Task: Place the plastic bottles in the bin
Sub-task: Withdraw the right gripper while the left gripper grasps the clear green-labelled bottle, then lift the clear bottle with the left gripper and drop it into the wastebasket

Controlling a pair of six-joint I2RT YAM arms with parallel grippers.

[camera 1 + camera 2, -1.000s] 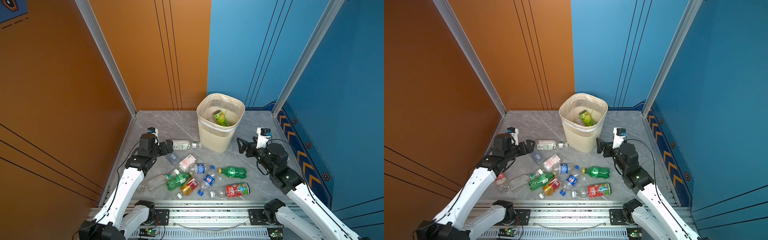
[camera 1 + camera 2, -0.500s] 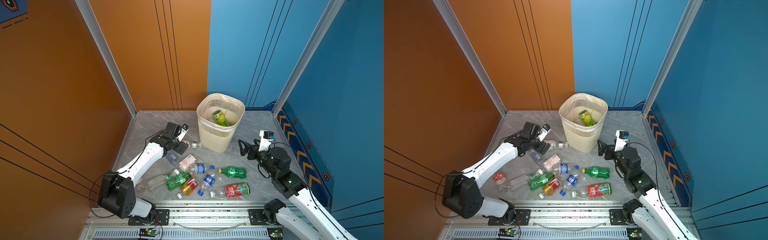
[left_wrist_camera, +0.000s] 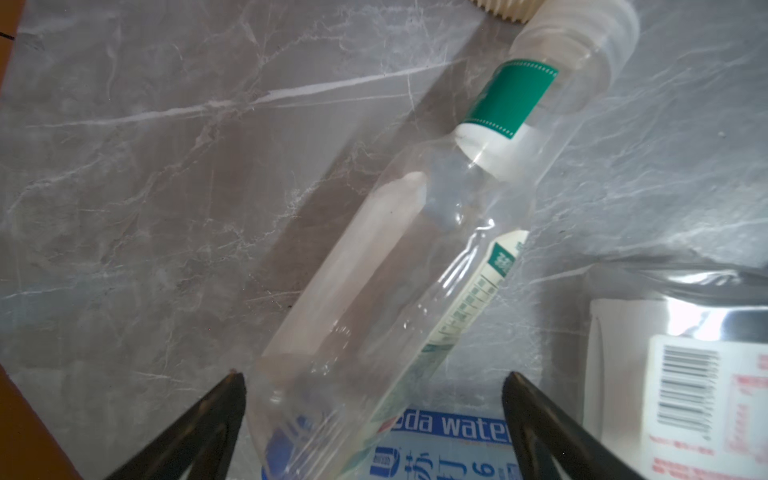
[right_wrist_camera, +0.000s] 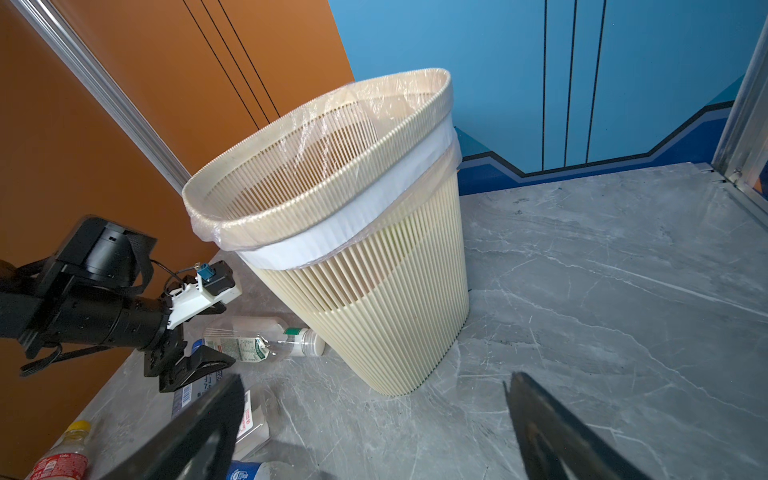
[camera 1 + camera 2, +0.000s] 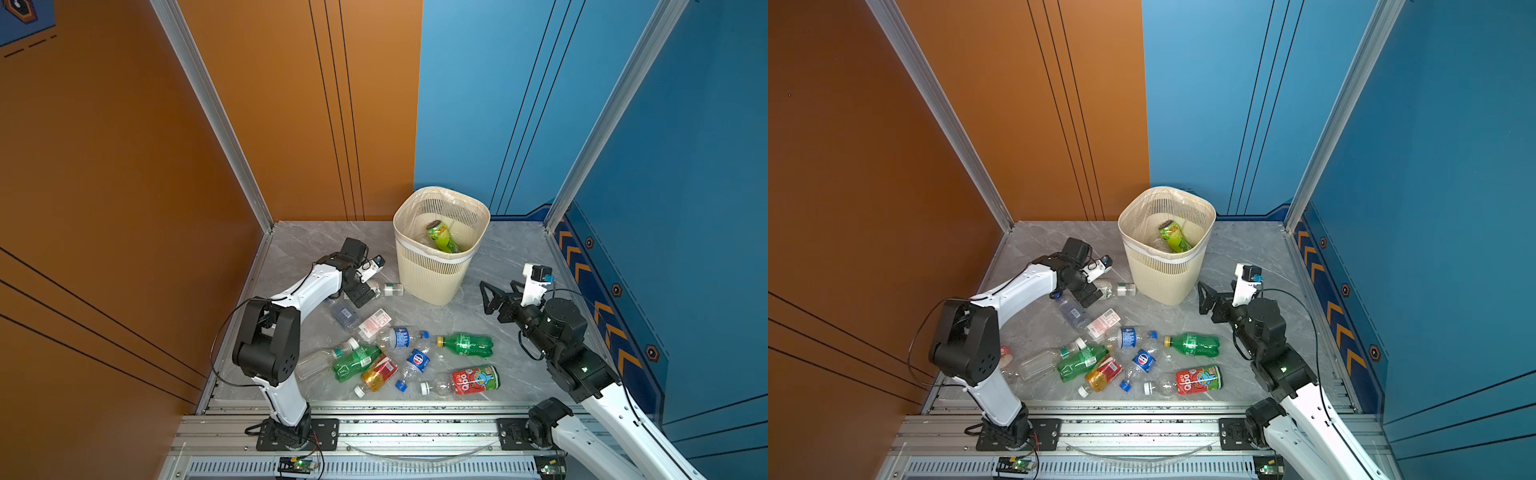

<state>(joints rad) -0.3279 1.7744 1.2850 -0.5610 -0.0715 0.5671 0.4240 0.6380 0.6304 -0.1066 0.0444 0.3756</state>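
left arm newly stretched toward tall cream slotted plastic bin (image 5: 428,282); left gripper (image 3: 372,376) jaws apart, straddling clear green-labelled plastic bottle (image 3: 415,249) lying at bin's nine o'clock. right gripper (image 5: 496,291) jaws apart, empty. grasp likely next; other plastic bottles (image 5: 465,345) remain at six o'clock.

Bottle clean-up: a tall cream-coloured slotted plastic bin (image 5: 432,278) with a thin clear liner stands upright at centre frame in both top views, a green-labelled plastic bottle (image 5: 442,237) lying tilted inside it. A clear plastic bottle with a green-and-white label and pale cap (image 5: 390,289) lies on its side just left of the bin's base. Below, at lower centre, more lie flat in a loose cluster, among them a green soda bottle with a yellow cap (image 5: 467,345), a red-and-green-labelled clear bottle (image 5: 469,380) and a blue-labelled Pepsi bottle (image 5: 415,361).
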